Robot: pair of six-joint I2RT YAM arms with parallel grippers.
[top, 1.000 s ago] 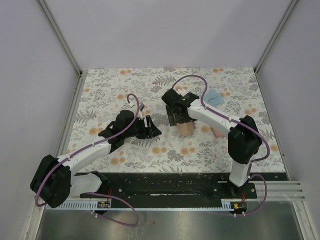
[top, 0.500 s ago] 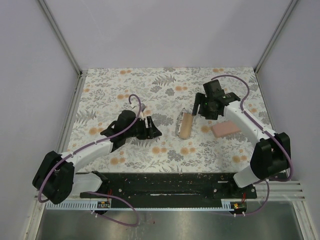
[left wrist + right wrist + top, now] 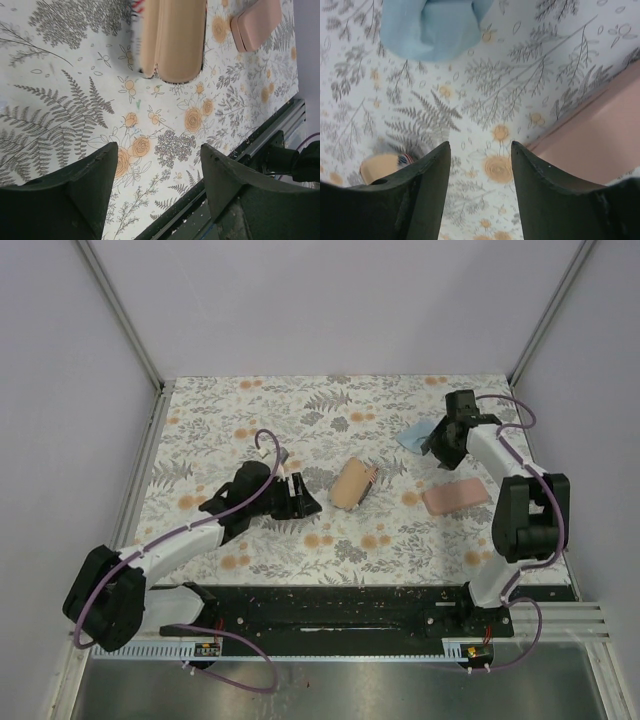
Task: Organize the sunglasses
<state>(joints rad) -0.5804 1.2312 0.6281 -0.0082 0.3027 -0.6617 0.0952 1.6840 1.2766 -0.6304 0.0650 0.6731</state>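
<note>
No sunglasses show in any view, neither the reddish-brown pair nor the pale pair. The flag-printed case (image 3: 352, 483) lies shut on the floral mat, tan side up. It also shows in the left wrist view (image 3: 172, 40) and at the edge of the right wrist view (image 3: 382, 165). My left gripper (image 3: 300, 495) is open and empty, just left of this case, over bare mat (image 3: 157, 150). My right gripper (image 3: 440, 445) is open and empty at the back right, between a blue cloth (image 3: 437, 27) and the pink case (image 3: 600, 140); its jaws (image 3: 480, 145) frame only mat.
The pink oblong case (image 3: 455, 497) lies shut at the right, also in the left wrist view (image 3: 255, 22). The blue cloth (image 3: 413, 437) lies behind it. The black rail (image 3: 340, 610) runs along the near edge. White walls close in the mat on three sides.
My right gripper has left the flag-printed case and swung back and right to beside the blue cloth. The case now lies tilted, a little further left. The left arm has hardly moved.
</note>
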